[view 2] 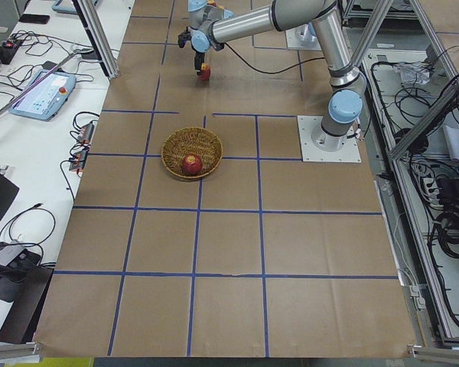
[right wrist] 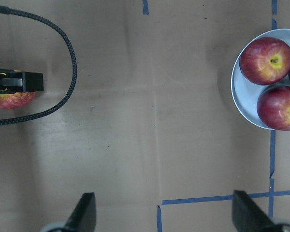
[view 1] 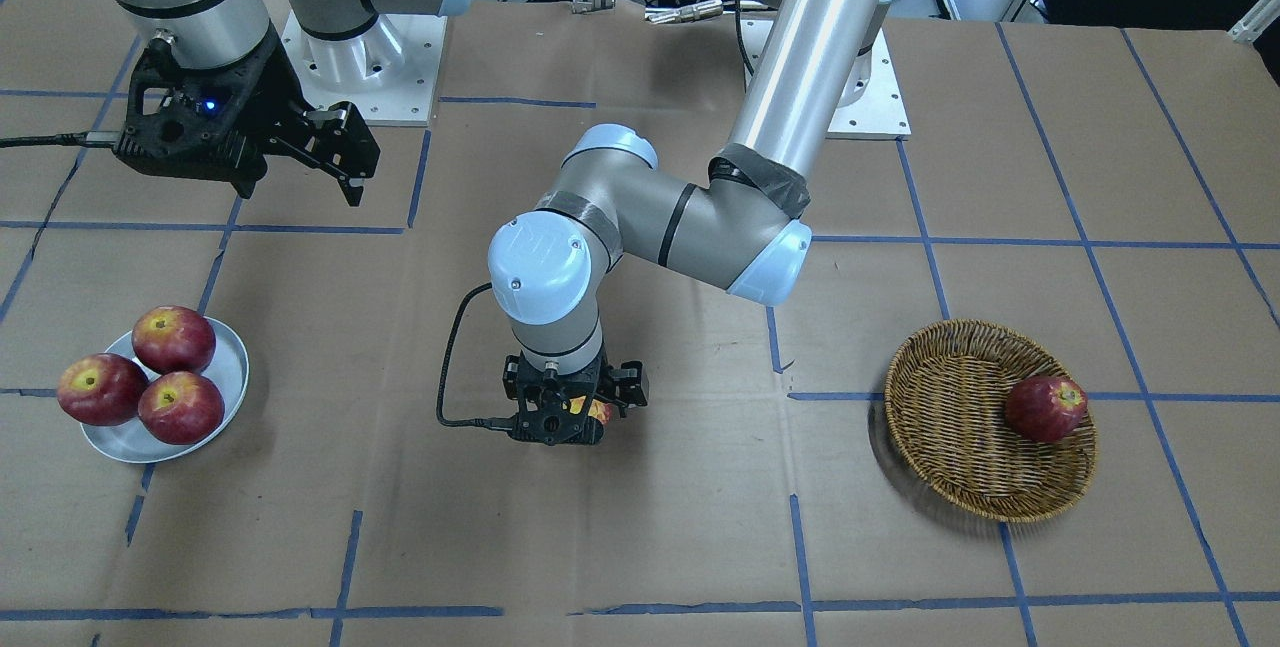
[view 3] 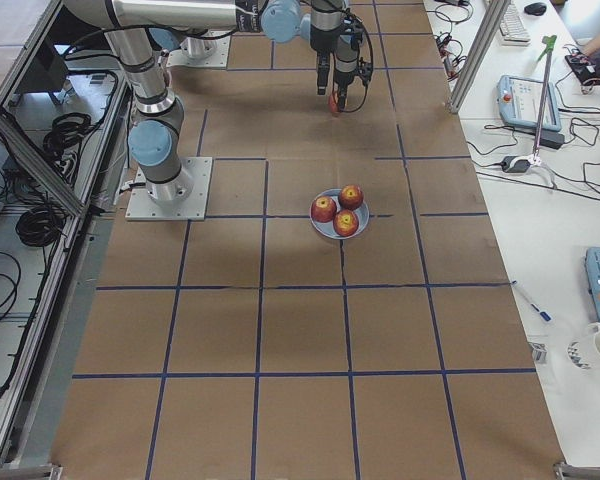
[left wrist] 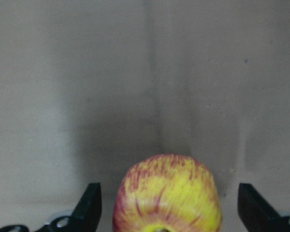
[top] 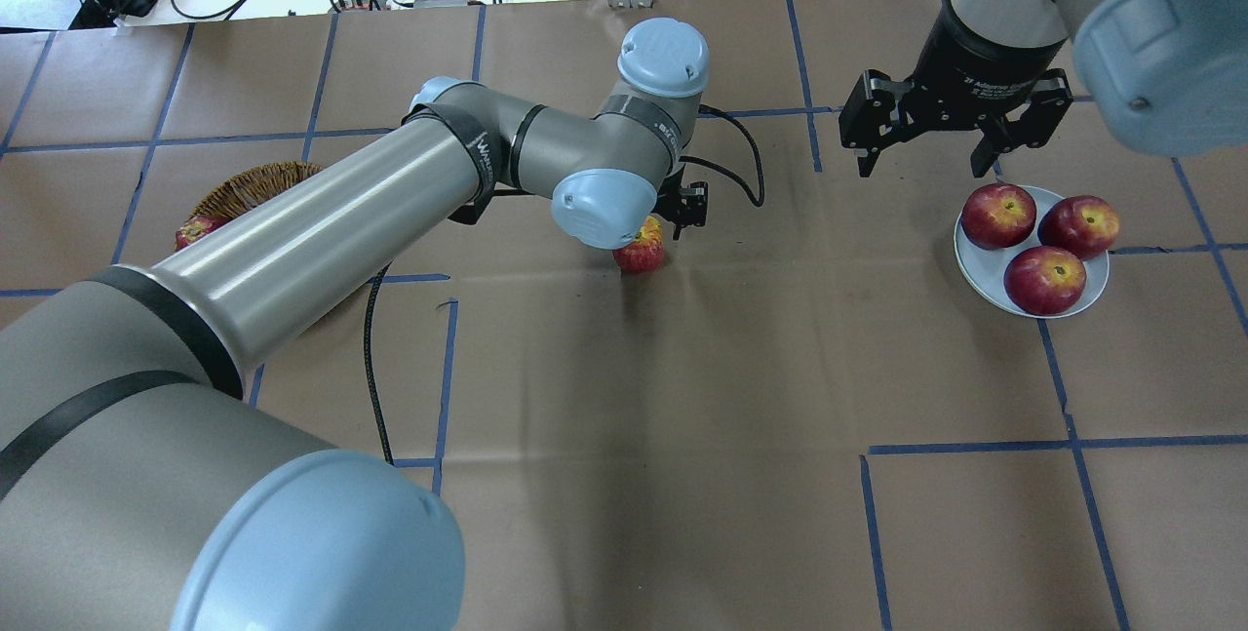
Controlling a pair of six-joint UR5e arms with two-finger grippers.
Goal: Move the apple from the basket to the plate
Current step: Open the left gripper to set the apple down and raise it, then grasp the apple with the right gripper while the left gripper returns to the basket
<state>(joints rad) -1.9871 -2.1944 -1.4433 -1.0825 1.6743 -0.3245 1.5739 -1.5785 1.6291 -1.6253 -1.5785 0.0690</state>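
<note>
The yellow, red-streaked apple (top: 641,251) is out of the wicker basket (view 1: 950,407) but not yet on the metal plate (top: 980,270). It sits about mid-surface, between the two, and appears to rest on the brown paper. The left pincer (view 1: 575,412) stands straight over it. In the left wrist view its fingers (left wrist: 91,203) are spread wide, with a clear gap on either side of the fruit, so it straddles the apple without gripping it.

The right pincer (top: 926,158) hangs in the air just on the far side of the plate, also spread wide and holding nothing, well apart from the apple.

The basket, on the left, contains one dark red apple (view 1: 1045,409). The plate, on the right, already carries three dark red apples (top: 1043,280) that fill most of it.

By my reading, the lift out of the basket is done and the task is about halfway. What remains is for one arm to grasp the apple and set it on the crowded plate, where free space looks scarce.
</note>
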